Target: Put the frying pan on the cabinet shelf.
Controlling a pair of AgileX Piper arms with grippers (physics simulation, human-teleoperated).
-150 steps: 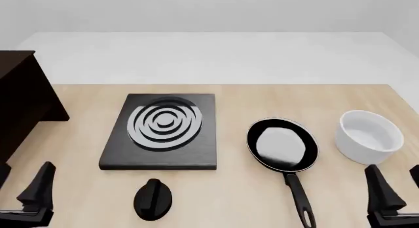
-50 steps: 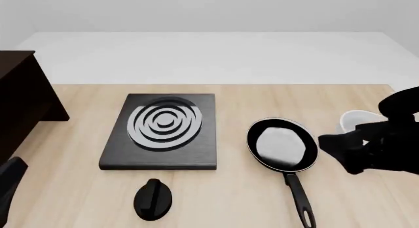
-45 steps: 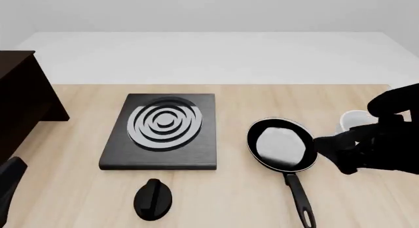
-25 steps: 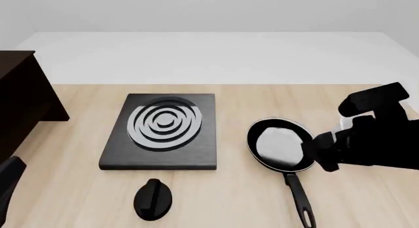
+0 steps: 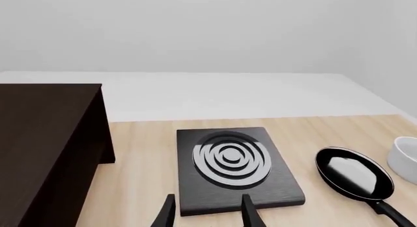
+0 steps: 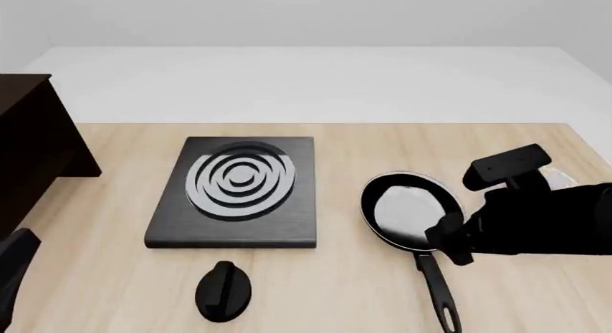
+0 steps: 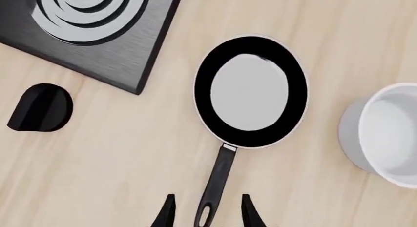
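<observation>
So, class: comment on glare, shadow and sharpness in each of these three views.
Front view: sharp; frying pan has a pale glossy sheen; right arm is featureless black. Right wrist view: crisp, with only faint shadow by the white bowl. Left wrist view: even, flat light; cabinet nearly black.

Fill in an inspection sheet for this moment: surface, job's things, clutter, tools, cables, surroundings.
Surface: pale wooden table, flat and level.
Job's things: frying pan lies upright on the table between stove plate and bowl, handle toward the arms. Cabinet shelf stands at the table's left edge, apart from the pan.
Clutter: black stove plate with grey rings; small black knob in front of it; white bowl right of the pan.
Tools: right tool open above the pan handle's end, fingers either side, not gripping. Left tool open, holding nothing, well away from the pan.
Cables: nothing seen.
Surroundings: plain white floor and walls.
</observation>
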